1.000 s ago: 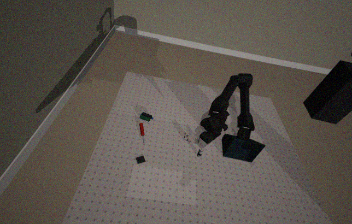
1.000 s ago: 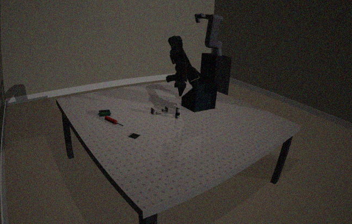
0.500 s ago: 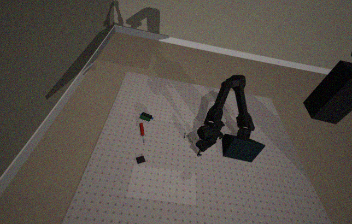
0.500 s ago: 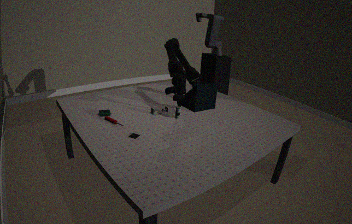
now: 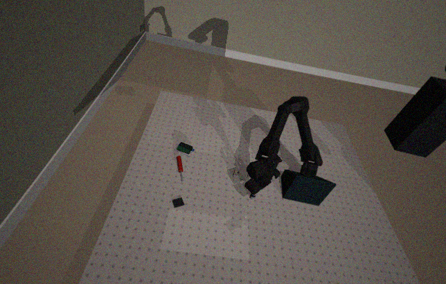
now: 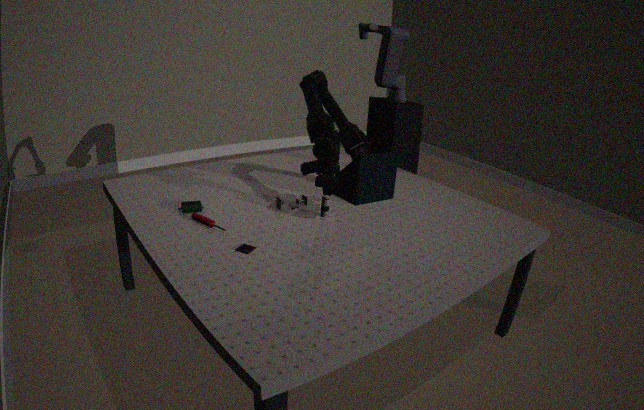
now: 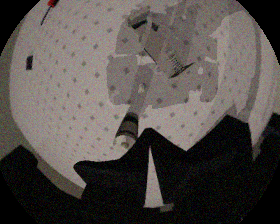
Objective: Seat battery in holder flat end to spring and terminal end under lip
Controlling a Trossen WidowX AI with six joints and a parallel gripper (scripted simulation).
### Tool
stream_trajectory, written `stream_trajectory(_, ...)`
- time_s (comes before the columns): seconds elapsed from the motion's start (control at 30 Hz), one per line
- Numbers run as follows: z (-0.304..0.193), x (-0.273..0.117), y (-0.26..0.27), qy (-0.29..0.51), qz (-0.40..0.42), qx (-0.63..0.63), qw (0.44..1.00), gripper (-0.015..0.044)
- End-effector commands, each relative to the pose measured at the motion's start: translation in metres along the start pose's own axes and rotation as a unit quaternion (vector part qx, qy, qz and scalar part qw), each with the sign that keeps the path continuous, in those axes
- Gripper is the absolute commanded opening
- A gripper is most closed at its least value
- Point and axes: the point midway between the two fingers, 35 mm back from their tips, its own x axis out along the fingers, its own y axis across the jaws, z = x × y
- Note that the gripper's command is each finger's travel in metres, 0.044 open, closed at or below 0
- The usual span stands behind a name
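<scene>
1. Worktop is pale and dotted, set near plain walls; light is dim and shadows fall across its surface.
2. Battery is small, dark and banded, with a pale part showing in the wrist view. It stands upright on the worktop, outside the holder and near one end of it. Grain and dimness obscure its markings; which end is uppermost cannot be told.
3. Holder lies on the worktop with its end pieces raised, largely in shadow. Spring and lip cannot be distinguished with confidence.
4. Red screwdriver, green block and black square are well apart from the holder. Battery and holder both lie inward of the worktop edges, with bare dotted surface between the holder and the screwdriver.
5. Arm rises from its block-like base, bends high, then folds downward toward the battery.
6. Pincer points down close to the battery, pressed together with nothing pinched; contact with the battery cannot be confirmed.
</scene>
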Motion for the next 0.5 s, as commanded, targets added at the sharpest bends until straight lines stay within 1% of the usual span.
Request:
stream_trajectory(0.0, 0.001, -0.001, 0.008, -0.001, 0.002, 0.000, 1.000, 0.0000)
stream_trajectory(0.47, 0.001, -0.002, 0.031, -0.001, 0.003, 0.001, 1.000, 0.0000)
